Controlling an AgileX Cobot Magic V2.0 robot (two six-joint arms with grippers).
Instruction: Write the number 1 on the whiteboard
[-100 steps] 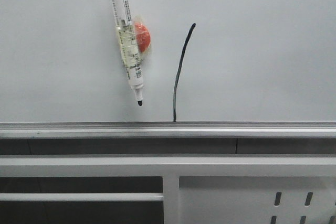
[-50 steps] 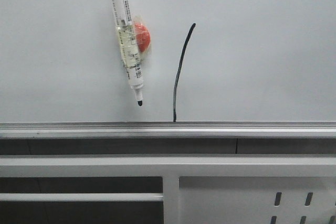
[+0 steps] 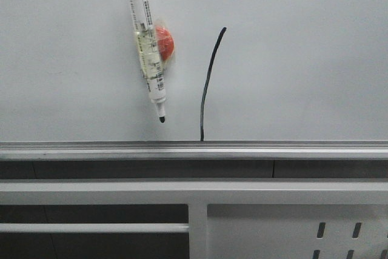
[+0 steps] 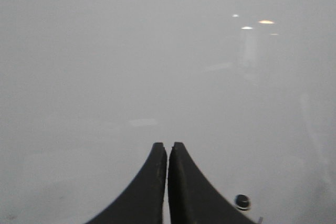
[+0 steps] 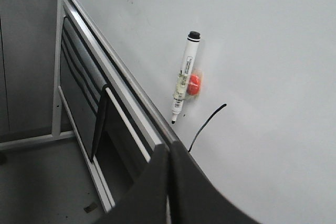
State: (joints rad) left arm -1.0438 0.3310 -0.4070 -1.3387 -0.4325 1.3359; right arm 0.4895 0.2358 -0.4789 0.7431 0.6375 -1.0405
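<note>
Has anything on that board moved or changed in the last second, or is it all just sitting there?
Nothing visibly changed in the front view. The number 1 is the same black stroke on the whiteboard, its foot at the silver rail. The marker pen hangs in the same spot, tip down, with the red magnet behind it. No arm enters that view at any moment.
</note>
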